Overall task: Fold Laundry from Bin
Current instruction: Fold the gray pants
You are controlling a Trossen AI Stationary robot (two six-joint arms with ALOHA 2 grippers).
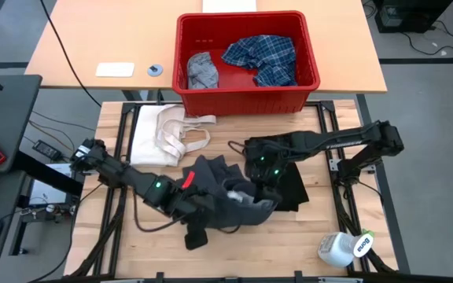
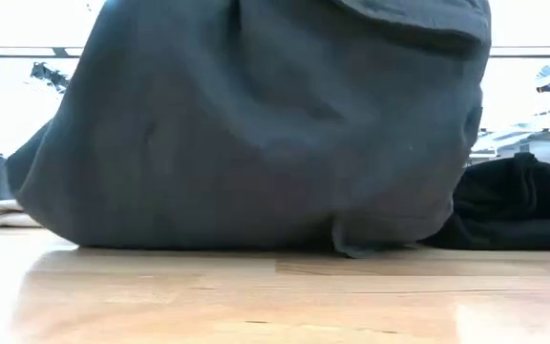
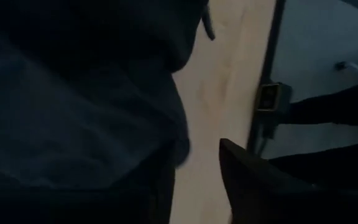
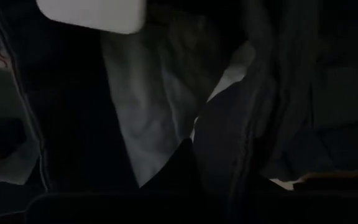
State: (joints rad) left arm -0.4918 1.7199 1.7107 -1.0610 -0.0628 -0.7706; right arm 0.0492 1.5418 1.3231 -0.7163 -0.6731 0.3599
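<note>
The left gripper (image 1: 189, 206) is raised at the left edge of the dark grey garment (image 1: 225, 198), which lies bunched on the wooden table (image 1: 305, 228) between the two arms, its long axis running across from left to right. That gripper's fingers stand partly apart and have no cloth between them: fabric fills only the left part of its wrist view. The right gripper (image 1: 263, 193) is closed on the same garment at its right side, so only the right arm has hold of it. I count one dark grey garment in hand, one black garment (image 1: 289, 187) flat just beyond the right gripper, one cream cloth (image 1: 167, 135) with loops, and one red bin (image 1: 246, 94) farther back holding two pieces, a light grey one (image 1: 201, 71) and a plaid shirt (image 1: 262, 56)
</note>
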